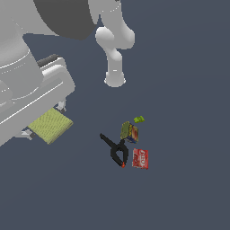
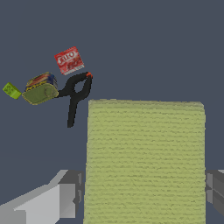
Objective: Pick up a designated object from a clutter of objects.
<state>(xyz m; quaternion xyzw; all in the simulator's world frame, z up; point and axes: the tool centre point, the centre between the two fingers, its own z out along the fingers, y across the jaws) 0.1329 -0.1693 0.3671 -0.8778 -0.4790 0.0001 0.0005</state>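
Observation:
The pale yellow-green textured pad (image 1: 50,126) hangs in my gripper (image 1: 45,120), lifted off the dark floor, at the exterior view's left. In the wrist view the pad (image 2: 144,148) fills the space between my two grey fingers (image 2: 65,197), which press on its two sides. The gripper (image 2: 142,192) is shut on the pad. The other cluttered objects lie apart on the floor: a black spring clamp (image 1: 117,150) with an orange tip, a flat red packet (image 1: 140,158) and an olive-green and yellow can (image 1: 128,132) on its side.
A small bright green block (image 1: 139,119) lies just beyond the can; it also shows in the wrist view (image 2: 12,90). The arm's white base (image 1: 115,76) stands behind the group. The clamp (image 2: 76,94), packet (image 2: 68,60) and can (image 2: 40,89) show beyond the held pad.

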